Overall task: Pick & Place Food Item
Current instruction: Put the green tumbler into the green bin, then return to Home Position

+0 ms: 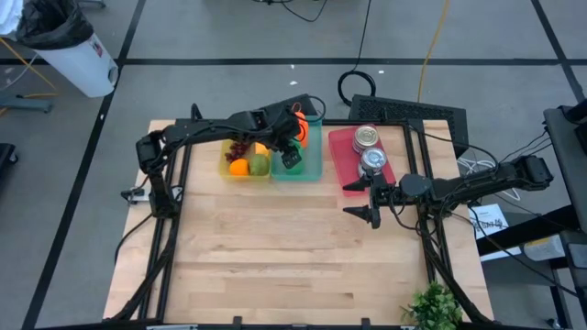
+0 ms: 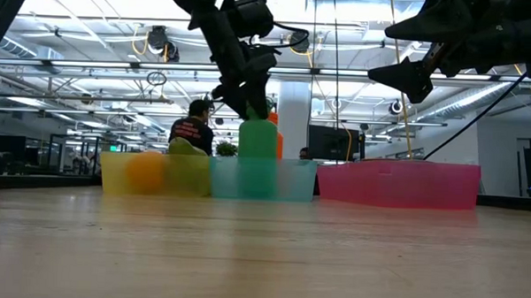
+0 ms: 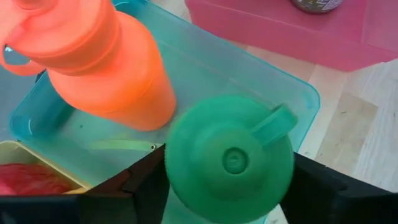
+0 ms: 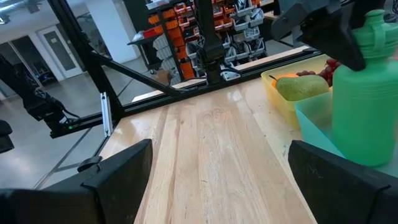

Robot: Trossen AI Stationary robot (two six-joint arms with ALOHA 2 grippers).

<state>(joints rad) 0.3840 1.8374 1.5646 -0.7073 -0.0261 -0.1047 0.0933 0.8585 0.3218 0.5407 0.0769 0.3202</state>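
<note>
Presently, scene: a wooden table (image 1: 275, 247) carries three bins in the upper middle of the high view.
Green bottle (image 3: 230, 158): upright in the teal bin (image 1: 315, 165), near an orange bottle (image 3: 102, 62) in the same bin.
Left gripper (image 3: 227, 190): above the teal bin, its dark fingers (image 3: 134, 186) flanking the green bottle's cap; a slim gap shows on each side, so the jaws look parted around the bottle rather than clamped, though contact lower down cannot be told.
Right gripper (image 1: 371, 200): hangs over bare wood just below the pink tray (image 1: 341, 160), right of centre in the high view, jaws spread wide and empty.
Yellow bin (image 1: 226, 167): left of the teal one, holding an orange, a pear-like fruit and grapes.
Pink tray contents: two round cans.
Handling judgement: the green bottle looks like stiff, smooth moulded plastic, probably light and somewhat slippery, and top-heavy enough to tip if nudged.
Where to grip: across the straight body below the shoulder, not on the cap spout, which offers uneven faces.
</note>
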